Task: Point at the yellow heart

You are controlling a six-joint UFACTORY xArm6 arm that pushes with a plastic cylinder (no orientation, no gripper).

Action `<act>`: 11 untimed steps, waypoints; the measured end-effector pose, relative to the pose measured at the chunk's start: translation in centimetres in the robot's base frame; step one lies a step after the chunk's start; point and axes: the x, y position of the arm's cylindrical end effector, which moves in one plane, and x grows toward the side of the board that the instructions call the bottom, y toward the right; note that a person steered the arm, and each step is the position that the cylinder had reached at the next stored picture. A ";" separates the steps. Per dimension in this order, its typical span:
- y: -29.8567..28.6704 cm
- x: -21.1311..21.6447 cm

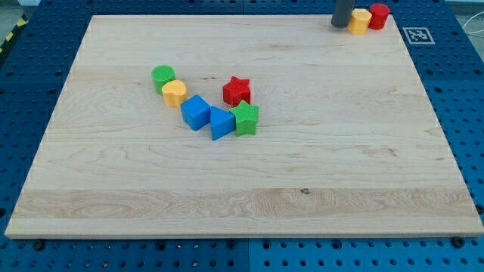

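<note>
Resting at the board's top right, my tip is at the yellow hexagon. It holds nothing, having no jaws. No readable writing shows.

yellow hexagon | colour: yellow, ridged sides, hexagonal shape | pose: flat on the surface, upright | place: view's top right, by the far edge | neighbours: touching a red block on its right; my tip just beside its left
</note>
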 end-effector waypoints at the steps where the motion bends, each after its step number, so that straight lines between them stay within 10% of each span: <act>1: 0.0 0.0; 11: -14.8 0.0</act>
